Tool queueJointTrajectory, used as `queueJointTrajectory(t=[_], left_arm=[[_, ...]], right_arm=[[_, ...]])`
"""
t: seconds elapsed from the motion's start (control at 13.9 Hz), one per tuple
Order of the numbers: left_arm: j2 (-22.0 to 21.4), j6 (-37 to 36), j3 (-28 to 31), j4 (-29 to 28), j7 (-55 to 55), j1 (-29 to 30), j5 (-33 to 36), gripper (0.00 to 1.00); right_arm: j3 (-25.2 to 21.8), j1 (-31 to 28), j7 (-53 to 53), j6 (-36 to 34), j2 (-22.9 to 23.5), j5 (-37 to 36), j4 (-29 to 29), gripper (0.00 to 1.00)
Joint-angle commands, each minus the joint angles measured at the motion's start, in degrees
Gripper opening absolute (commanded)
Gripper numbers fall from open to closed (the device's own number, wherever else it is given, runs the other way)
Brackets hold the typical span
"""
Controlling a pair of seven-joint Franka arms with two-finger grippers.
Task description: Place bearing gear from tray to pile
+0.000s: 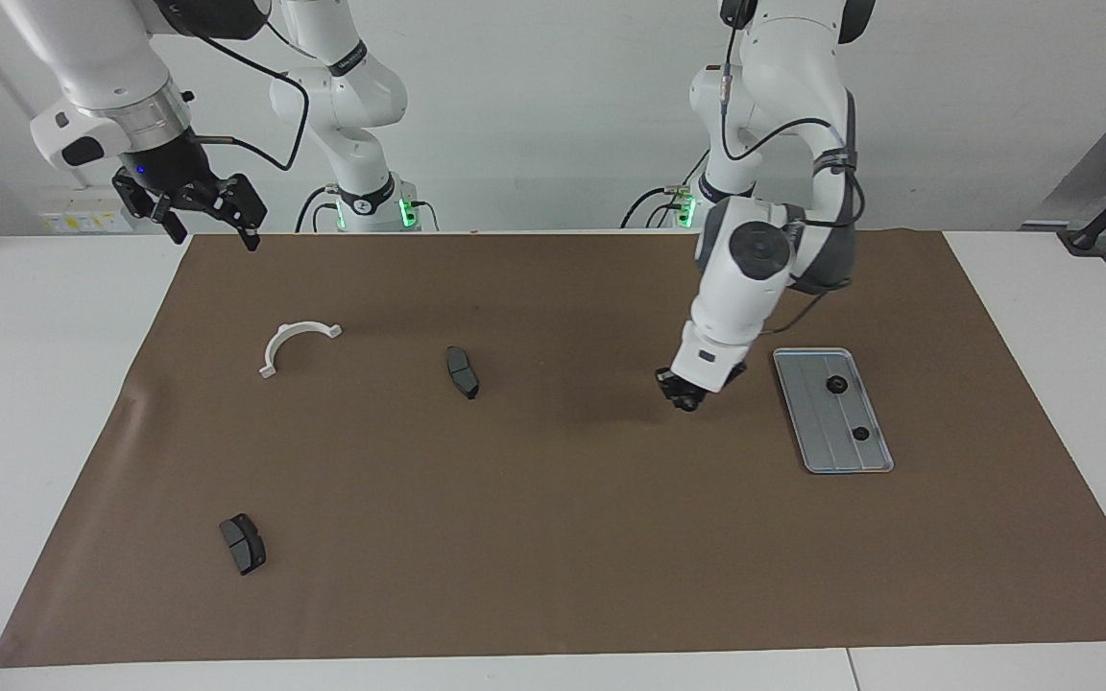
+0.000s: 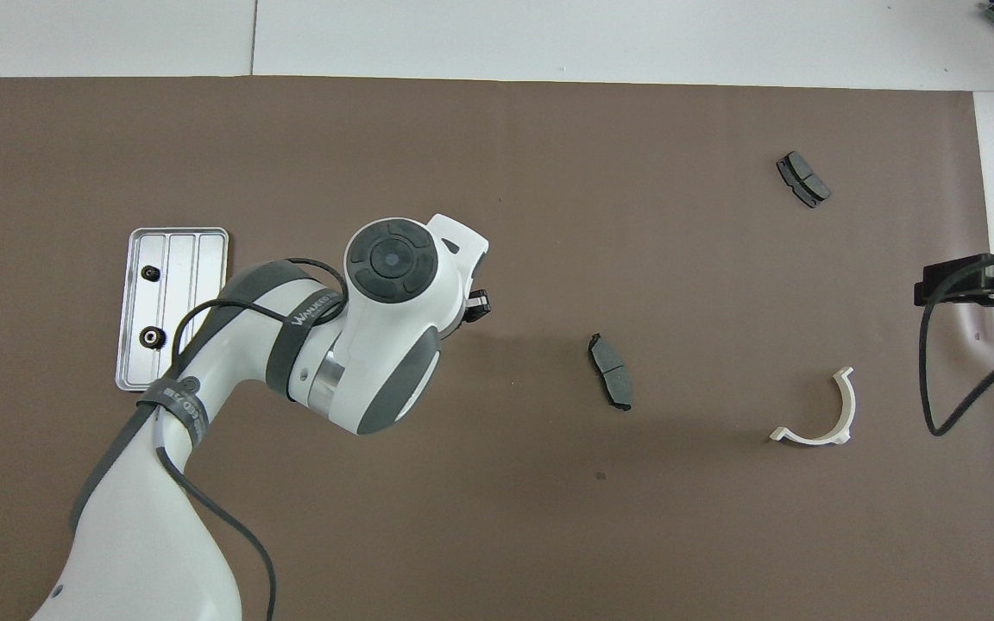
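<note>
Covering the table, the brown paper mat (image 1: 553, 537) bears a ridged silver-grey metal tray (image 1: 817, 422) holding two small black gears (image 1: 836, 385). Over bare mat between tray and dark grey curved pad (image 1: 462, 372), the left gripper (image 1: 685, 395) hangs nearly closed; whether it carries a gear I cannot tell. Right gripper (image 1: 212, 216) waits spread above the mat's edge, near the white half-ring bracket (image 1: 296, 344).

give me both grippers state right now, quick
left gripper: closed, over the brown mat between the tray and the pile; whether it holds a gear cannot be told.
right gripper: open, empty, waiting raised over the table's edge.
</note>
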Motion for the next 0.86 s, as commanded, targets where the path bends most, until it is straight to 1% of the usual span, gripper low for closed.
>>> queueJointTrajectory(t=[0.0,0.07,0.14,0.22,0.29,0.36,0.43,0.5,0.58,0.65,0.79], left_arm=[[2.6,5.3,1.0,-0.8,-4.1,-4.1,0.9,0.02],[3.7,7.4,1.0,-1.2,-5.0,-5.1,0.9,0.06],[4.0,8.8,1.0,-1.5,-5.2,-5.2,0.9,0.15],[4.0,9.0,1.0,-1.6,-5.2,-5.2,0.9,0.34],[4.0,9.1,1.0,-1.5,-5.1,-5.2,0.9,0.67],[4.0,8.2,1.1,-1.0,-5.0,-5.2,0.9,0.86],[4.0,7.5,1.3,-0.4,-4.9,-5.0,1.0,0.95],[3.8,6.9,1.6,1.0,-4.8,-4.2,1.0,1.0],[3.4,6.6,1.8,1.5,-4.6,-3.4,1.0,1.0],[2.3,6.1,1.8,1.5,-4.2,-1.3,1.0,1.0],[-1.5,2.6,1.7,1.6,-2.1,5.1,1.0,1.0]], right_arm=[[0.5,1.5,0.4,6.9,-1.1,1.2,-5.9,1.0],[0.5,2.1,0.4,8.9,-1.2,1.2,-7.3,1.0],[0.6,2.5,0.4,10.3,-0.8,1.3,-8.2,1.0],[0.6,3.0,0.4,11.2,0.0,1.3,-8.9,1.0],[0.6,3.7,0.4,12.2,1.8,1.4,-9.0,1.0],[0.6,4.5,0.6,13.6,3.0,1.4,-9.1,1.0],[0.6,5.5,1.4,15.1,4.2,1.5,-9.1,1.0],[0.6,6.6,3.0,16.8,5.7,1.5,-9.1,1.0],[0.6,7.9,4.9,18.5,6.9,1.5,-9.1,1.0],[0.6,8.9,6.4,20.0,8.2,1.5,-9.2,1.0],[0.6,11.9,10.4,23.2,11.0,1.5,-9.2,1.0]])
